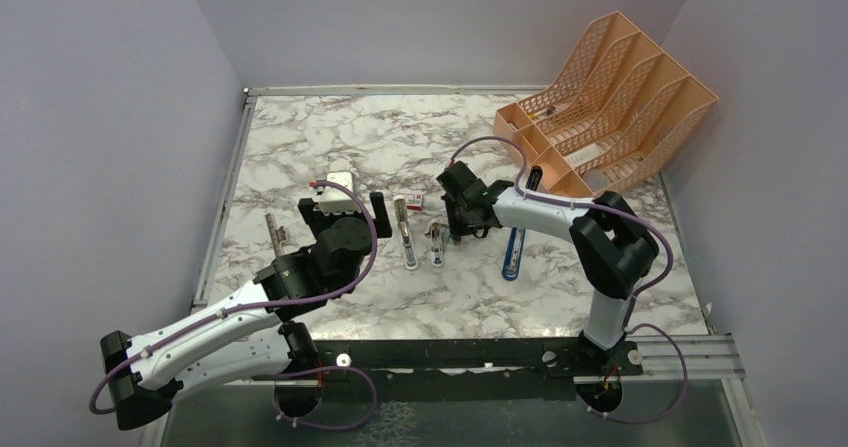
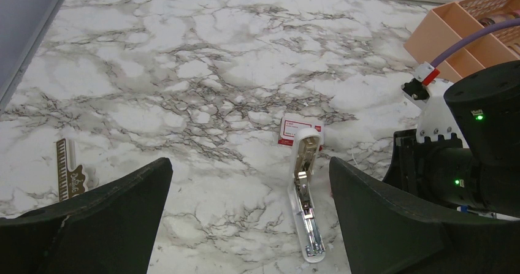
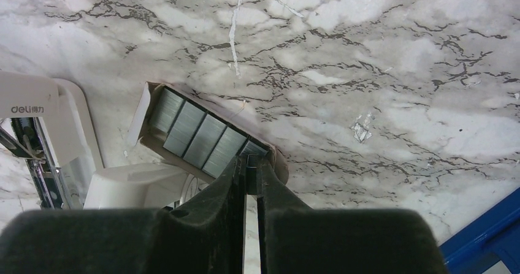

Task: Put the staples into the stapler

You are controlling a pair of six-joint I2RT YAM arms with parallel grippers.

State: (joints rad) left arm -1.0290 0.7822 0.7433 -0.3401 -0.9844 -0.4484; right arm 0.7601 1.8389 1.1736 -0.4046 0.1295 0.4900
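The white stapler (image 1: 405, 235) lies opened flat on the marble, its silver channel (image 2: 308, 209) facing up. In the left wrist view it lies between my left gripper's (image 2: 248, 163) wide-open fingers, nearer the right one, and nothing is held. My right gripper (image 3: 250, 162) is just right of the stapler, above a small cardboard tray (image 3: 142, 111) that holds several grey staples blocks (image 3: 196, 132). Its fingers are pinched on the end block of staples (image 3: 251, 157) at the tray's right end. The stapler's white body (image 3: 43, 102) shows at the left of the right wrist view.
A red-and-white box (image 2: 299, 130) sits just beyond the stapler's head. A blue-and-black tool (image 1: 514, 249) lies to the right of my right gripper. An orange file organiser (image 1: 610, 97) stands at the back right. A gold comb-like piece (image 2: 67, 176) lies far left.
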